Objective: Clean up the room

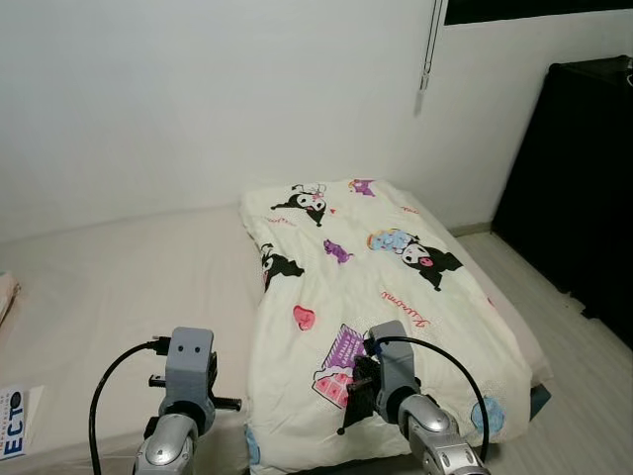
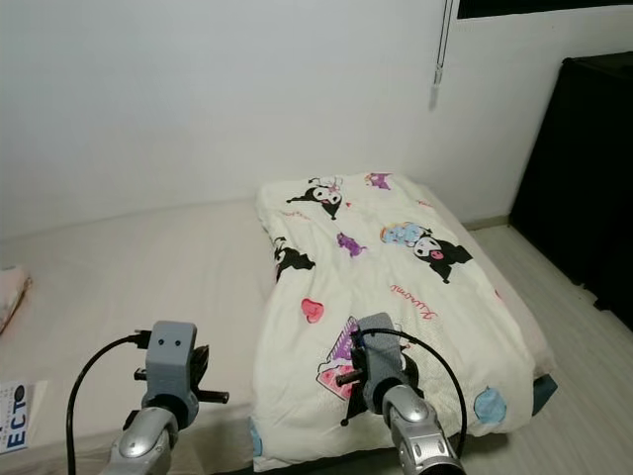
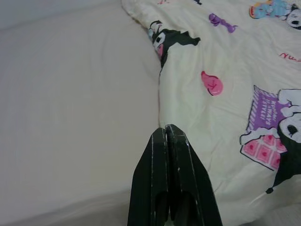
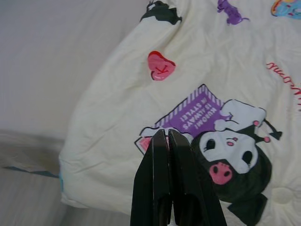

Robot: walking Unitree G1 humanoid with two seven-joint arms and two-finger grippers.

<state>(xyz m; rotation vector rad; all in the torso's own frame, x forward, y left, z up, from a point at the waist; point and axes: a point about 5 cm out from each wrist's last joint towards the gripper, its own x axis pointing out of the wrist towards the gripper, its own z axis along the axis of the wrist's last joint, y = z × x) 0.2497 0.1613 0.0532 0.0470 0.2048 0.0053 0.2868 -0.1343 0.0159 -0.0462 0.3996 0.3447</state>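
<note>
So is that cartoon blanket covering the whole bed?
No, the blanket lies over the bed's right side, and the left part of the mattress is bare.

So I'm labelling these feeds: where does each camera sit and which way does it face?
Left eye, right eye: on the head, looking forward and down at the bed and cartoon blanket; both silver arms show.
Left wrist: along the left hand, shut, over the blanket's edge.
Right wrist: along the right hand, shut, above the blanket.
All share the blanket's pink heart.
</note>
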